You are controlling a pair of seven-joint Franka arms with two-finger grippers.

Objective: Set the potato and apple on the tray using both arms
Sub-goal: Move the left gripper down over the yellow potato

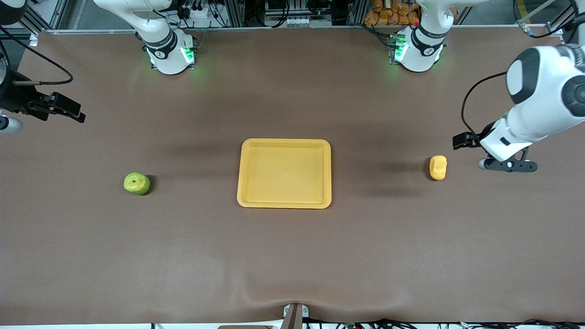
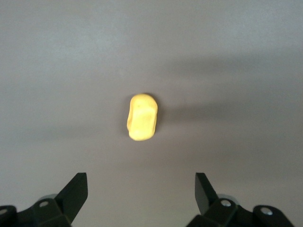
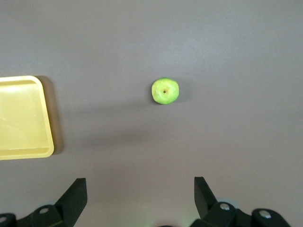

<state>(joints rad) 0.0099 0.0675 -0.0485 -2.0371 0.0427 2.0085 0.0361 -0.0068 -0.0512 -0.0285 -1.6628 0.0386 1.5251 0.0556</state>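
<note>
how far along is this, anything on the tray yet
Nothing is done: the tray holds nothing. The potato and apple lie on the table at either end. The left gripper hangs open above the potato, the right gripper open above the apple. Both grasps and placements remain.

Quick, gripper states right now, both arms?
Left gripper: open, empty, in the air near the potato.
Right gripper: open, empty, up near the apple.
</note>
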